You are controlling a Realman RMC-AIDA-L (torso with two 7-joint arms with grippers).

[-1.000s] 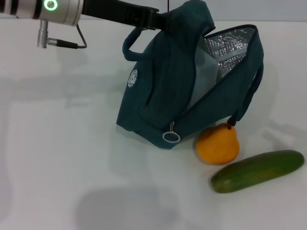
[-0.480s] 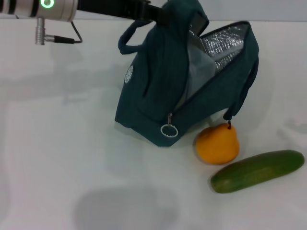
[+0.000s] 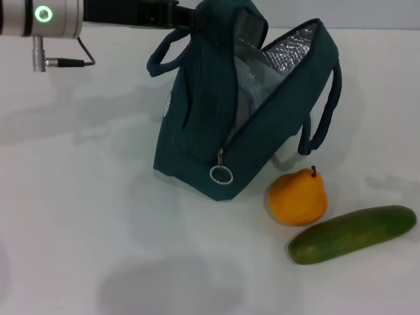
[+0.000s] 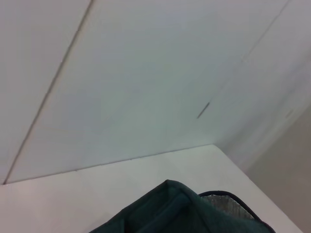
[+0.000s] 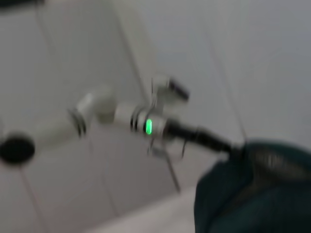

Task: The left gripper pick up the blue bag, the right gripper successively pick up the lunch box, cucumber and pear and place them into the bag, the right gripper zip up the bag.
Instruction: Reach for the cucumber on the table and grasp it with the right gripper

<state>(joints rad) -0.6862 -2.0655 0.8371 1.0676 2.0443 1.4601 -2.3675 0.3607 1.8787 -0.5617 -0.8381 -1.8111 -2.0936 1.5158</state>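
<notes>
Two items lie loose on your white desk (image 3: 79, 230): the pear (image 3: 297, 197), stem up, just off the bag's near lower corner, and the cucumber (image 3: 352, 233) lying beside and nearer than the pear, close to it but whether they touch is unclear. Your left gripper (image 3: 187, 16) reaches in from the far left, green ring lit on the silver wrist, and meets the blue bag (image 3: 216, 125) at its top edge; fingers are hidden in the fabric there, so you cannot tell how they stand. Bag sits tilted, mouth gaping toward the right, silver foil lining (image 3: 292, 52) showing, ring zipper pull (image 3: 221, 174) hanging at the near end. One round white logo (image 3: 166, 108) on the bag's left face, too small to read. Something pale shows inside the opening, unclear what. Right wrist view catches the left arm and bag only, blurred.
</notes>
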